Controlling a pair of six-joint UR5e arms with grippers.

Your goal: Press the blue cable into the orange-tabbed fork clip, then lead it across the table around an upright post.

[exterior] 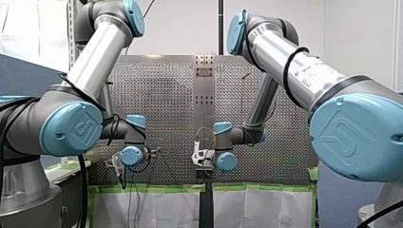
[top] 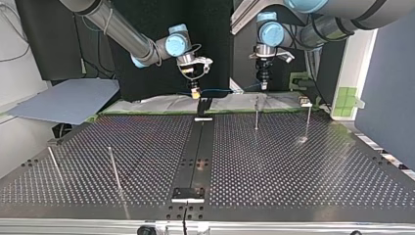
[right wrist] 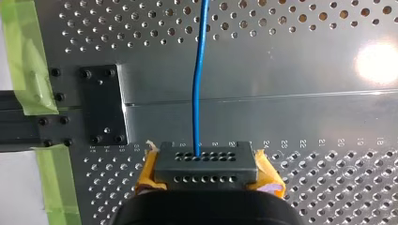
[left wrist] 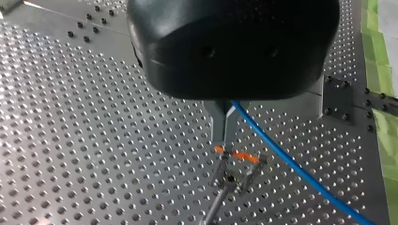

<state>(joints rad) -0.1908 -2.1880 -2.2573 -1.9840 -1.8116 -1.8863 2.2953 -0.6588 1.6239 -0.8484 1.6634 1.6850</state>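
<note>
Blue cable (left wrist: 281,157): held in the air between both claws, above the far edge of the table (left wrist: 94,117).

Left wrist view: my left claw (left wrist: 225,143), black-bodied with metal fingers, is pressed together on the cable, which slants away from the fingertips. The orange-tabbed fork clip (left wrist: 245,156) stands on the table right under the fingertips. The cable passes beside the clip and is not in its fork. Only this view shows the clip up close.

Right wrist view: my right claw (right wrist: 206,166) is closed on the cable. Its black holed tip sits between yellow pads, and the cable runs straight ahead out of it. Below it lie a plain centre strip, a bolted black plate (right wrist: 103,105) and green tape (right wrist: 28,56) at the table's border.

Top view: this is the only view with both claws and the span of cable between them, which is nearly level. Four thin upright posts show: two (top: 256,112) near the claws and two at the view's left, well apart from the cable. A dark rail (top: 198,147) runs down the table's middle. A grey board (top: 68,100) lies off the table at the view's left.

Front view: both arms' large joints fill the sides and the perforated table lies between them. The claws are partly hidden behind the wrists, and the cable is too thin to make out. A pale wall stands behind.
</note>
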